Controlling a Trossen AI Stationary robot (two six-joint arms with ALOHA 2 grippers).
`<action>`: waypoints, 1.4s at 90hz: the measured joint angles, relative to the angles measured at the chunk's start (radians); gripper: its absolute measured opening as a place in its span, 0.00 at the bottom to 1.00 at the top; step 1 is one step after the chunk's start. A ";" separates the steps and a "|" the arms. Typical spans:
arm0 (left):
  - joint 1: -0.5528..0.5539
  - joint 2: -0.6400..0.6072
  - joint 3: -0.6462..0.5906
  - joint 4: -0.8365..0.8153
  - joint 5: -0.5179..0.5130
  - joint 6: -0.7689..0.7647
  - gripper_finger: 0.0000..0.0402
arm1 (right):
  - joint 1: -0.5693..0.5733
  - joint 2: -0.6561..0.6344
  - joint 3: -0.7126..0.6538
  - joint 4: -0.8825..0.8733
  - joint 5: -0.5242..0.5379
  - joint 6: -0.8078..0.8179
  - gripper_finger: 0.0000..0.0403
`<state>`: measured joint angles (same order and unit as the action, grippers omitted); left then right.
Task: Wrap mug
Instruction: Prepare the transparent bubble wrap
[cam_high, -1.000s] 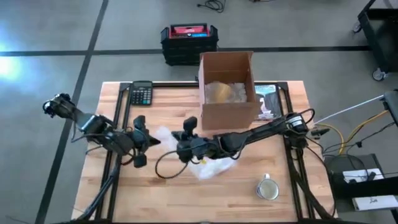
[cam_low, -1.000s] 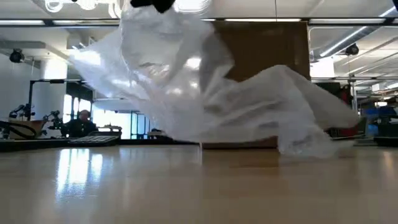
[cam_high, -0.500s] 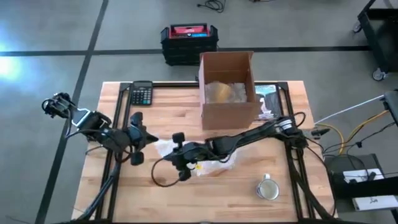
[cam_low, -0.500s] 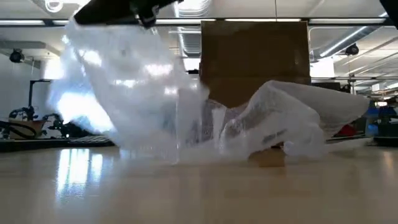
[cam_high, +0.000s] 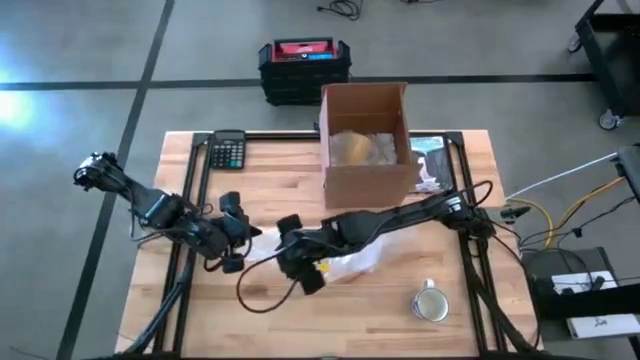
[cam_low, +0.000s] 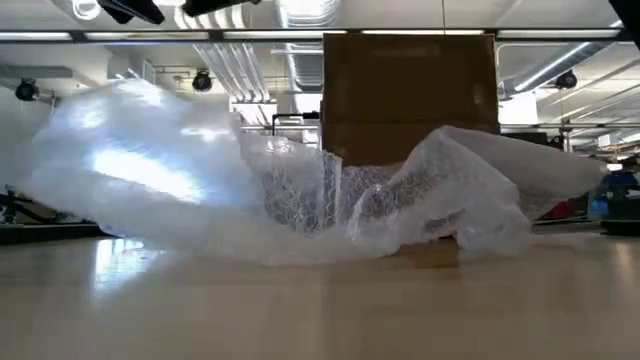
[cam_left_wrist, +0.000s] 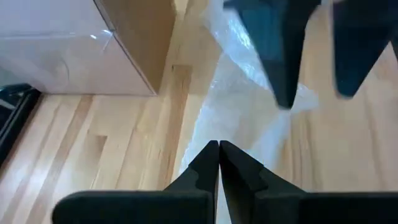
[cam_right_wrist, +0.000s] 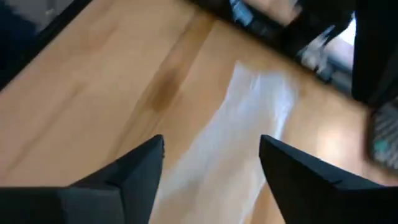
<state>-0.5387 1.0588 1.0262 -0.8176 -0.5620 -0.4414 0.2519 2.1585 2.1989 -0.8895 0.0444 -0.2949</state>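
Bubble wrap: clear, dotted bubble texture. Tabletop: light wood planks. Box: brown cardboard. Mug: metallic silver. Calculator: black. Floor case: black, red top.

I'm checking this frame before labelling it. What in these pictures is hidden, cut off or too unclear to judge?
- Low view: the clear bubble wrap sheet hides the brown cardboard box's base and the metal mug.
- High view: the mug is too small to show its contents.
- Right wrist view: blurred; the black calculator is cut off by the edge.
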 joint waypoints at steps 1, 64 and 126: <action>0.000 0.000 -0.008 0.012 0.000 0.004 0.00 | -0.001 -0.003 0.002 -0.015 0.000 0.005 0.65; 0.004 0.084 -0.570 0.800 0.156 -0.100 0.00 | -0.060 -0.032 -0.361 -0.134 0.264 0.406 0.54; 0.004 0.197 -0.631 0.792 0.180 -0.301 0.00 | 0.279 -0.036 -0.429 -0.151 -0.186 0.762 0.48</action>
<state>-0.5346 1.2556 0.3954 -0.0254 -0.3825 -0.7425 0.5313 2.1223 1.7700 -1.0409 -0.1413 0.4674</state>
